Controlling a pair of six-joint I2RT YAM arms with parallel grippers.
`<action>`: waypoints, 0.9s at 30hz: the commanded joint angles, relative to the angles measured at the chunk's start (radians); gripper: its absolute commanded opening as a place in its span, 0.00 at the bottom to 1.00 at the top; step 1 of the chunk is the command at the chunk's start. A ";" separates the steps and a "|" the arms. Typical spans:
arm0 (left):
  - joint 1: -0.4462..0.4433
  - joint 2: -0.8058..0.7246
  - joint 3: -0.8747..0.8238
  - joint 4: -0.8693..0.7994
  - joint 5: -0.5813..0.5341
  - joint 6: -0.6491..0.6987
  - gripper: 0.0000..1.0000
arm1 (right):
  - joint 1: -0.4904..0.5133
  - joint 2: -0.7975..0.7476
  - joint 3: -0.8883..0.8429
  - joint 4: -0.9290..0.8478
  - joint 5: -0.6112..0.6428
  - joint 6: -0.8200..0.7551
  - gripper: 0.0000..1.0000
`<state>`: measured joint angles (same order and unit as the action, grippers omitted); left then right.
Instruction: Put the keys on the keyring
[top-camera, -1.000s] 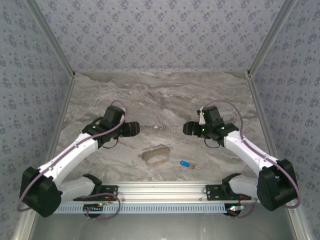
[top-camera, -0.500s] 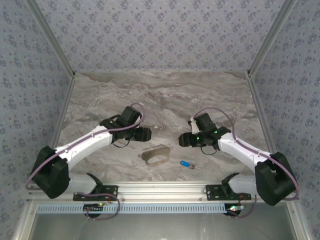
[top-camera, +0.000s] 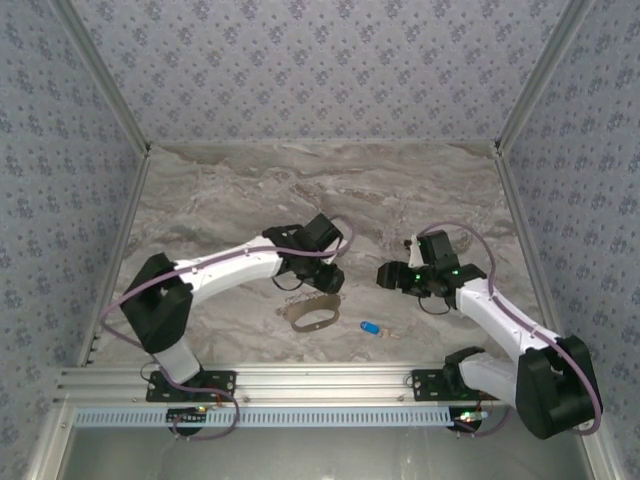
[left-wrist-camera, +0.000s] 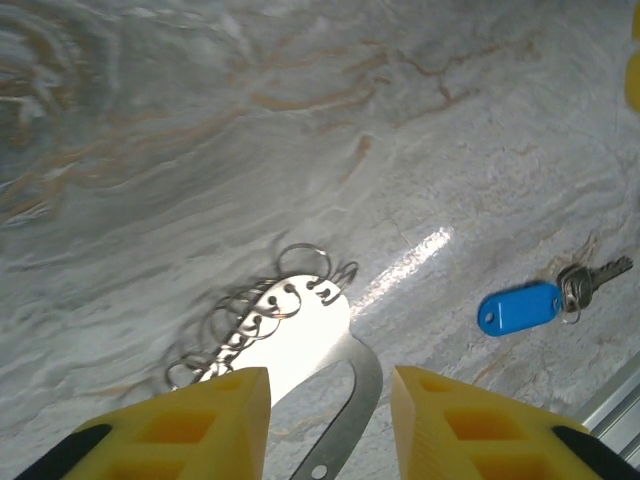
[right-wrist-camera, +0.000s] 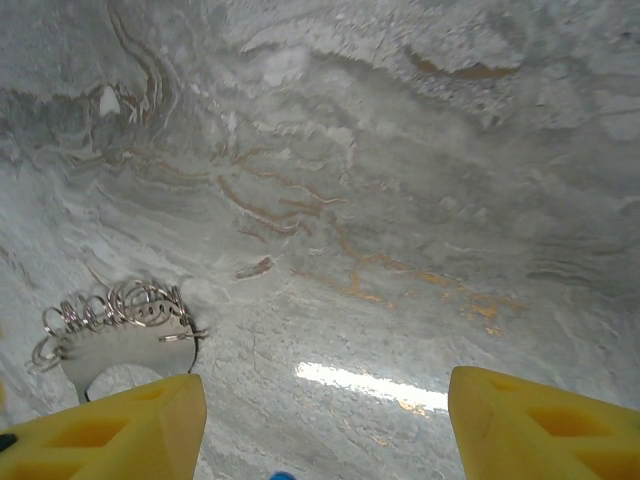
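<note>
Both claws are released. In its wrist view the left gripper (left-wrist-camera: 330, 425) shows its yellow fingers (left-wrist-camera: 200, 425) apart with nothing between them. The right gripper (right-wrist-camera: 325, 430) is spread wider and is also empty.

In the top view, the keyring (top-camera: 312, 312) lies flat on the marble table (top-camera: 420, 190). It is a flat metal piece with a row of small rings along one edge. It sits just at 6–7 o'clock from the left gripper (top-camera: 328, 283), and in the left wrist view the keyring (left-wrist-camera: 290, 320) is straight ahead between the fingers.

The key (top-camera: 369, 327) rests apart from the ring, at its 4 o'clock. From the right gripper (top-camera: 388, 276) it lies near, at 7 o'clock; from the left gripper it is at 5 o'clock, about as far. Its long axis runs roughly 9-to-3, blue head toward the ring and blade toward 3.

We judge left takes the ring and right takes the key, closing across the key's short axis. In the right wrist view the keyring (right-wrist-camera: 115, 325) sits at 8 o'clock.
</note>
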<state>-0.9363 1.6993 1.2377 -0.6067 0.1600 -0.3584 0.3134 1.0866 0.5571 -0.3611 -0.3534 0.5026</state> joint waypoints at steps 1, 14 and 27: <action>-0.029 0.045 0.049 -0.065 -0.035 0.033 0.34 | -0.027 -0.034 -0.021 -0.027 -0.031 0.028 0.68; -0.064 0.156 0.104 -0.054 -0.061 0.047 0.28 | -0.060 -0.085 -0.065 -0.035 -0.035 0.043 0.68; -0.067 0.202 0.115 -0.047 -0.061 0.054 0.26 | -0.073 -0.090 -0.075 -0.022 -0.036 0.047 0.68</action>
<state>-0.9955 1.8816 1.3312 -0.6357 0.1074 -0.3218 0.2474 1.0092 0.4885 -0.3744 -0.3794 0.5354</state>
